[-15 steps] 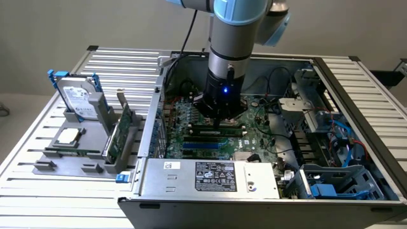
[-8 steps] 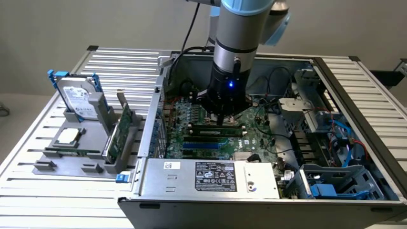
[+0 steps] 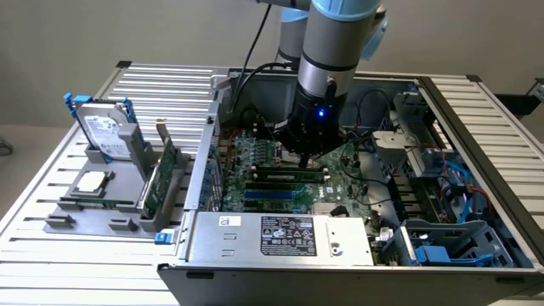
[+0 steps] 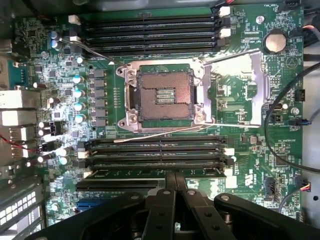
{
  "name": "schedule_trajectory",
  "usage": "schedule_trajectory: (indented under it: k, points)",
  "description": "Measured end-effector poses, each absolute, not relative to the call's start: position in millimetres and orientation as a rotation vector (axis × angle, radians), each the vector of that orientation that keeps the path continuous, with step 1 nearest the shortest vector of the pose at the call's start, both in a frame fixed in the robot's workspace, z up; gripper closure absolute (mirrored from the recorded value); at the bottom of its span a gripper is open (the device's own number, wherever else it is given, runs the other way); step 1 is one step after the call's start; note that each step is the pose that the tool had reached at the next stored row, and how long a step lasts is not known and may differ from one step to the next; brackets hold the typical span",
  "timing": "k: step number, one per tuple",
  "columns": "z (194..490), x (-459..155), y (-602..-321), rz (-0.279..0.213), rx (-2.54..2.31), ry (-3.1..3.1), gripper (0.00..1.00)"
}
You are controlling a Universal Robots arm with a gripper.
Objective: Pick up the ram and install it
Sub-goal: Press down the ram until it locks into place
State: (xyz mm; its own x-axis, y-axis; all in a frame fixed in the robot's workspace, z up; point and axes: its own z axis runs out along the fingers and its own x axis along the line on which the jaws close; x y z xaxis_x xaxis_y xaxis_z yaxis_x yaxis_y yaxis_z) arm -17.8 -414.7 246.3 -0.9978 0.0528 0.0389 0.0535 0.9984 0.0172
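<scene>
Ram (image 3: 289, 172), a long narrow dark-green circuit-board stick, sits inside the open grey metal computer case (image 3: 476, 127). It lies lengthwise along the black memory slots (image 3: 281, 180) of the green motherboard (image 3: 340, 185), directly under the black gripper (image 3: 306, 158). Gripper tip is right at the stick's top edge. Can't tell whether the stick is fully seated in a slot, but the gripper is shut and not clamped on it.

In the wrist view the gripper (image 4: 175, 182) hangs over the motherboard (image 4: 240, 95) just beside the nearer bank of four black memory slots (image 4: 155, 152). The square silver-framed processor socket (image 4: 165, 95) lies between that bank and a second bank of black slots (image 4: 150, 35).

Grey slatted table (image 3: 153, 83) carries the case. To the exterior view's left of the case is a grey parts holder (image 3: 64, 222) with an upright silver hard drive (image 3: 104, 134), a small square silver processor chip (image 3: 92, 183) and an upright wide green expansion card (image 3: 162, 175).
</scene>
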Motion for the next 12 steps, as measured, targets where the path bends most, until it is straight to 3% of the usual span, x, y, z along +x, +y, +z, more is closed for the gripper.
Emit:
schedule_trajectory:
  k: [12]
  points:
    - [231, -17, -415, 0.005, -0.083, -3.104, 0.89]
